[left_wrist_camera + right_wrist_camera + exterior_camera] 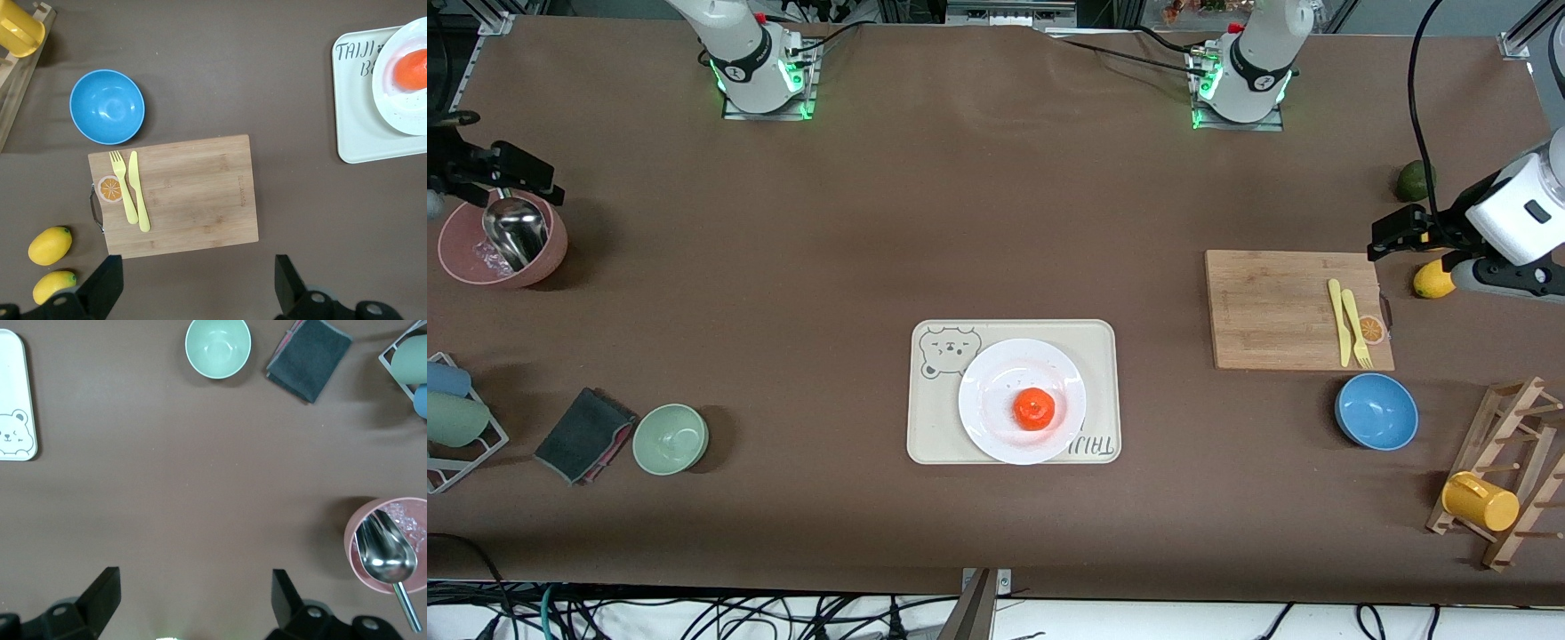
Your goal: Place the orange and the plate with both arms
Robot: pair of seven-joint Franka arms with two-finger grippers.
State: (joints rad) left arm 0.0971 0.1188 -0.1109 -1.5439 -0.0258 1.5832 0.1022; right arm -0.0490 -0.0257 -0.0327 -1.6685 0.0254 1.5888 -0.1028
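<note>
The orange (1034, 408) sits in the middle of the white plate (996, 373). The plate rests on the cream bear-print tray (934, 427) at the table's middle. Orange (412, 70) and plate (407, 107) also show at the edge of the left wrist view. My left gripper (1400, 233) is open and empty, up over the table by the cutting board at the left arm's end (197, 287). My right gripper (494, 173) is open and empty, up over the pink bowl's area at the right arm's end (195, 597).
A wooden cutting board (1280, 307) carries a yellow knife and fork (1350, 324). Near it are a blue bowl (1376, 411), a lemon (1432, 280), a dark green fruit (1414, 180) and a rack with a yellow mug (1480, 500). Pink bowl with scoop (503, 244), green bowl (671, 438), dark cloth (585, 434).
</note>
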